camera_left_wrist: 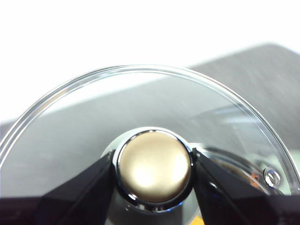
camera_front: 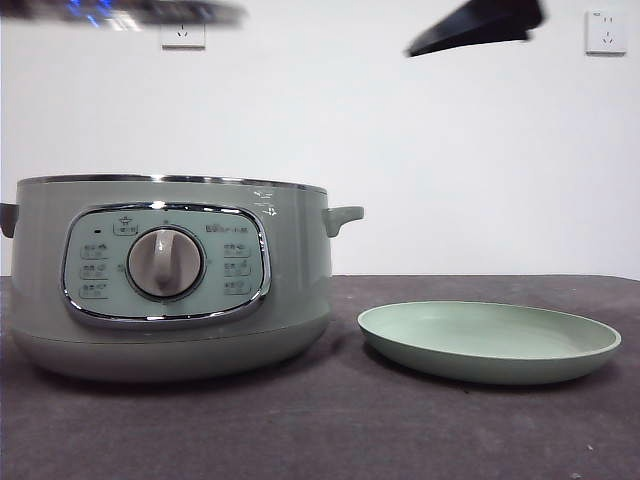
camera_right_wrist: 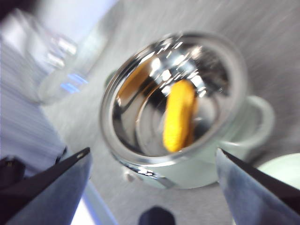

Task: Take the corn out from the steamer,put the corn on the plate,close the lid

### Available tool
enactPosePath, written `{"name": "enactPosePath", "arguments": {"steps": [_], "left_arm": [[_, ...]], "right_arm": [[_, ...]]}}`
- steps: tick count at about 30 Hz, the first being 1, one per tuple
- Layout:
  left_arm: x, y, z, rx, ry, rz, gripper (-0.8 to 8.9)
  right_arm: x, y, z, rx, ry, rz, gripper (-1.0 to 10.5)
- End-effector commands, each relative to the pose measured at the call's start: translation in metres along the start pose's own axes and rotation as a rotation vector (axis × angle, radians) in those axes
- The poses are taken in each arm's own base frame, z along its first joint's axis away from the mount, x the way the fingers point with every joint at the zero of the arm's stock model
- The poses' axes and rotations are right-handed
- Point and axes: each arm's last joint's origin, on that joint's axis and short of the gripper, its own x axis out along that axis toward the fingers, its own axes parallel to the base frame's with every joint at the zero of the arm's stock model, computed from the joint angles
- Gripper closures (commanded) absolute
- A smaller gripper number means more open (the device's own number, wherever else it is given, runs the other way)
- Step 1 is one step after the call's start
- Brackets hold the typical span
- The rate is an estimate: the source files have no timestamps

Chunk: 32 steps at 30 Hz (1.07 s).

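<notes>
The steamer stands uncovered at the table's left. In the blurred right wrist view, the yellow corn lies inside the steamer on its shiny bottom. The empty plate sits on the table to the steamer's right. My left gripper is shut on the knob of the glass lid, holding it in the air. A blurred strip of the lid shows at the top left of the front view. My right gripper hangs open to the right of the steamer, a dark tip high up.
The dark tabletop stretches in front of the steamer and plate. A white wall with sockets is behind. The steamer's side handle points toward the plate. The plate's edge shows beside the steamer in the right wrist view.
</notes>
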Motion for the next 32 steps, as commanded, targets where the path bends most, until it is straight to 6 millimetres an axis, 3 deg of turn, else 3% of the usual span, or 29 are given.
{"name": "enactPosePath", "arguments": {"steps": [1, 8, 13, 18, 25, 32], "left_arm": [[-0.044, 0.009, 0.012, -0.017, -0.146, 0.066, 8.22], [-0.1, 0.02, 0.006, -0.04, -0.221, 0.204, 8.22], [-0.123, 0.024, -0.003, -0.049, -0.226, 0.255, 8.22], [-0.126, 0.025, -0.009, -0.04, -0.183, 0.271, 8.22], [-0.126, 0.024, -0.011, -0.038, -0.164, 0.261, 8.22], [-0.124, 0.024, -0.012, -0.032, -0.146, 0.261, 8.22]], "right_arm": [[0.031, 0.005, 0.017, -0.043, 0.098, -0.013, 5.1], [0.093, 0.027, 0.048, -0.146, 0.287, -0.074, 5.1], [0.138, 0.037, 0.058, -0.216, 0.376, -0.118, 5.1], [0.178, 0.035, 0.053, -0.289, 0.415, -0.228, 5.1], [0.229, 0.02, 0.024, -0.302, 0.509, -0.244, 5.1], [0.256, 0.006, 0.007, -0.296, 0.545, -0.246, 5.2]]}}
